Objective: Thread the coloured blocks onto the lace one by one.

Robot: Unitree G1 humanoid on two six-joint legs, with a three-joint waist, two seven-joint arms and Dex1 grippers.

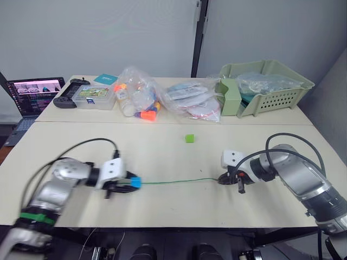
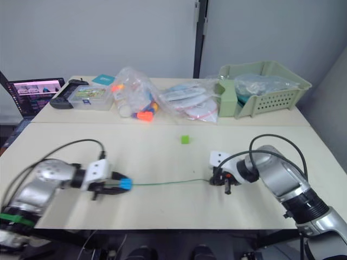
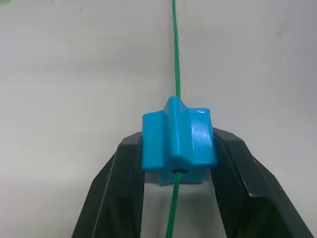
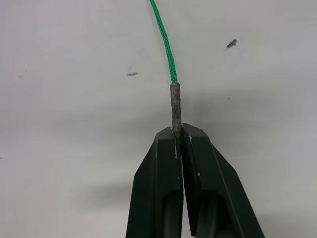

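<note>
Left end effector [image 3: 178, 163]: closed on the blue block [image 3: 179, 146], one black finger [image 3: 119, 198] pressed to each side of it. The lace [image 1: 179, 181] passes through the block's hole and runs on behind it between the fingers. In the head views this block sits low over the near left part of the table [image 1: 162, 157].

Right end effector [image 4: 179, 136]: fingers pressed together, pinching the stiff grey tip [image 4: 175, 106] of the lace. The tip stands out a short way beyond the fingertips, and the green cord continues from it.

Lace: stretched nearly straight across the near part of the table, from the blue block on the left to the right end effector [image 1: 230, 180] on the right — a slight bow along its length. Whether it touches the table over its whole run cannot be told.

Light green block [image 1: 189, 138]: alone on the table, beyond the lace and roughly above its middle, well apart from both end effectors.

Far side of the table, left to right: an open laptop [image 1: 33, 93] at the left edge, a black controller [image 1: 71, 95], a clear lidded box [image 1: 96, 97], a teal card [image 1: 105, 79], clear bags holding orange and white parts [image 1: 138, 100], further clear bags with flat contents [image 1: 192, 100], and a pale green slatted basket [image 1: 271, 86] — this one holding bagged items.
</note>
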